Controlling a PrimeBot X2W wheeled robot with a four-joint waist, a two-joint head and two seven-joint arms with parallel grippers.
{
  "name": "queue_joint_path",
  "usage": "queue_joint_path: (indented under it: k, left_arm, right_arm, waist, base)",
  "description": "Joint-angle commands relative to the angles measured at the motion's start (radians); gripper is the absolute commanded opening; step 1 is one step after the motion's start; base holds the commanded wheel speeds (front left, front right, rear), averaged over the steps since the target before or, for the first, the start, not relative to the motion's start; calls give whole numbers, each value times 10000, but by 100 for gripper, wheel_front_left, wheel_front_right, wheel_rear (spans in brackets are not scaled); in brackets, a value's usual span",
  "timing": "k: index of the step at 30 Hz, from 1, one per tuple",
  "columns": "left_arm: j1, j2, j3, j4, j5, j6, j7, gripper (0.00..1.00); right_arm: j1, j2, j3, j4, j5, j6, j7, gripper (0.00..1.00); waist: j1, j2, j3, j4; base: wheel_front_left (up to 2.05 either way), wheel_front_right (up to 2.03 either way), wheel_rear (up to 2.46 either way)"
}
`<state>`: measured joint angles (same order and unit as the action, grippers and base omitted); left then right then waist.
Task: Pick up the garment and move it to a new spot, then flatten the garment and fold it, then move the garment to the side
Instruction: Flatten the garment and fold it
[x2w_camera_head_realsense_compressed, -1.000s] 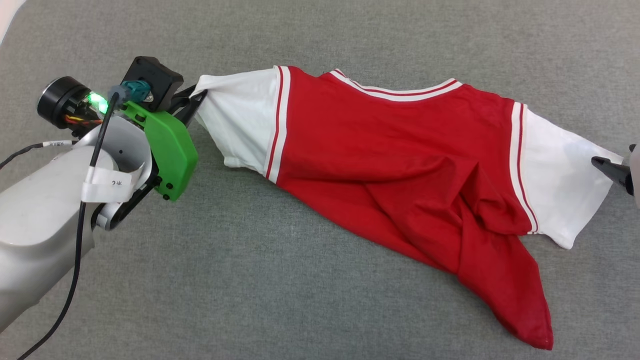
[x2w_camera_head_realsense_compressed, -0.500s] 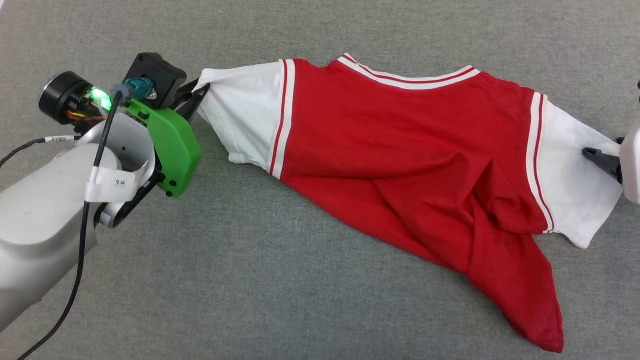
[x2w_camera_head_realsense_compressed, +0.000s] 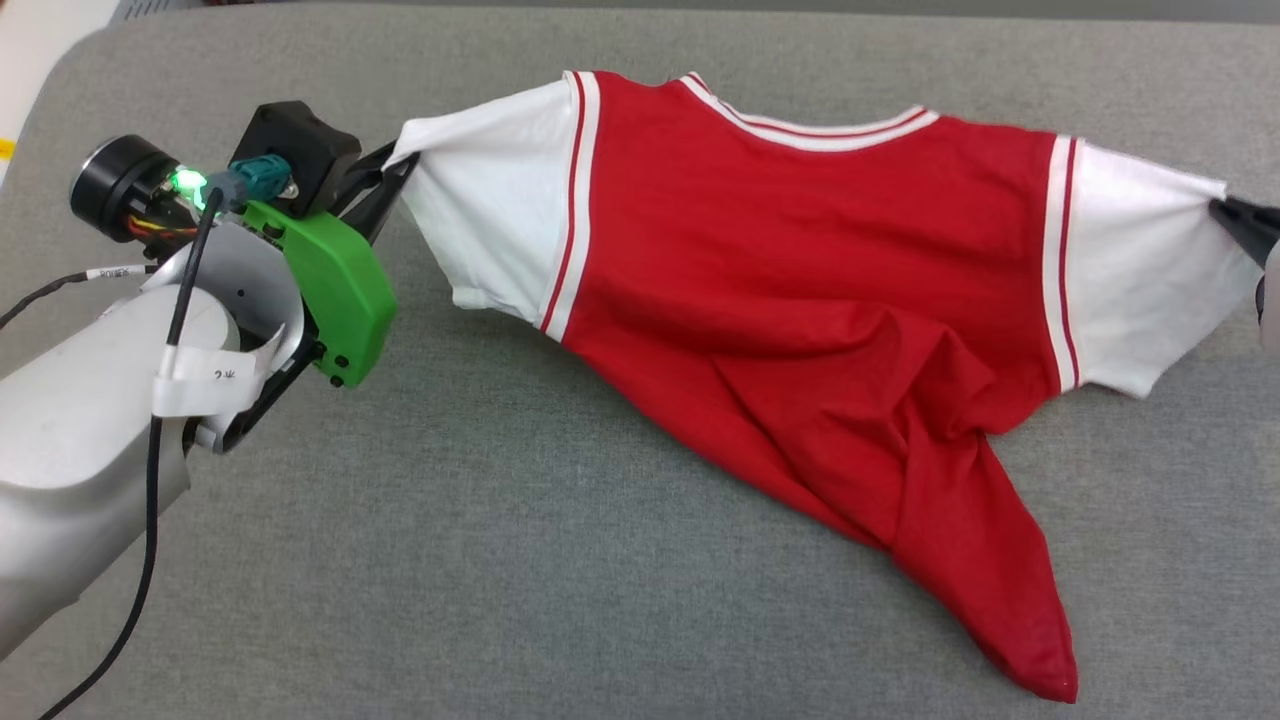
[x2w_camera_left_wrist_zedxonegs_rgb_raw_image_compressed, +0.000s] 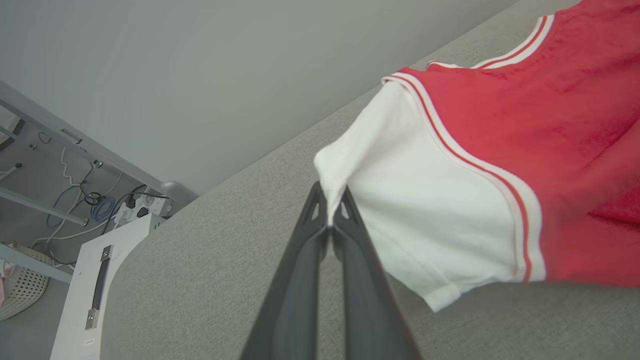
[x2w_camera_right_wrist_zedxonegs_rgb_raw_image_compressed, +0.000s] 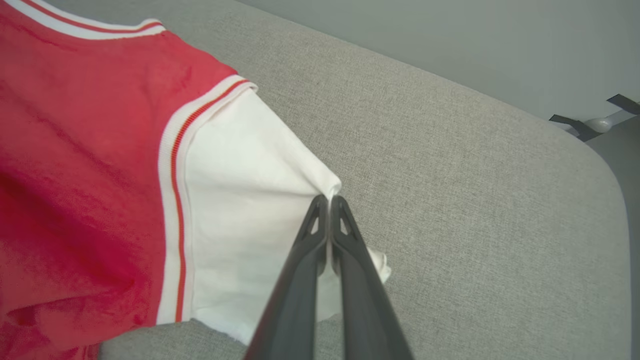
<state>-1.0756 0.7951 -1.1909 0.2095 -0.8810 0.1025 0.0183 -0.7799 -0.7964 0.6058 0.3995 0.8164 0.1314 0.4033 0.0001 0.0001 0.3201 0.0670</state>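
the red garment (x2w_camera_head_realsense_compressed: 800, 260) is stretched sleeve to sleeve between the two arms over the grey padded table (x2w_camera_head_realsense_compressed: 500, 560), its body sagging in folds to a point at the near right. the left gripper (x2w_camera_head_realsense_compressed: 398, 170) is pinched tight on the tip of one white sleeve. the right gripper (x2w_camera_head_realsense_compressed: 1228, 212) is clamped just as tight on the edge of the other.

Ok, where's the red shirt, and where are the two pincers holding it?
Red jersey T-shirt with white sleeves (x2w_camera_head_realsense_compressed: 800, 230): head view, on its red middle.
Left dark two-fingered pincer (x2w_camera_left_wrist_zedxonegs_rgb_raw_image_compressed: 329, 202): left wrist view, between its tips.
Right dark two-fingered pincer (x2w_camera_right_wrist_zedxonegs_rgb_raw_image_compressed: 329, 200): right wrist view, between its tips.
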Motion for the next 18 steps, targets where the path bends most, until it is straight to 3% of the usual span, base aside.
queue_joint_path:
  k: [1,13,18]
  left_arm:
    - [-59,78,123,-91,55,140,-149,0]
    - [-927,193,704,-885,461,560,-699,0]
    - [-1352,149,1022,-1016,538,694,-942,0]
  right_arm:
    - [-225,-112,-103,-160,-110,-7,-296,0]
    - [-647,-207,-1448,-1232,-751,-7,-1930,0]
    - [-860,186,-2188,-1406,-1291,-7,-2260,0]
  waist:
    - [-1,-1,-587,-179]
    - [-1,-1,-1788,-329]
    - [-1,-1,-2108,-404]
  base:
    - [0,0,0]
    - [0,0,0]
    - [0,0,0]
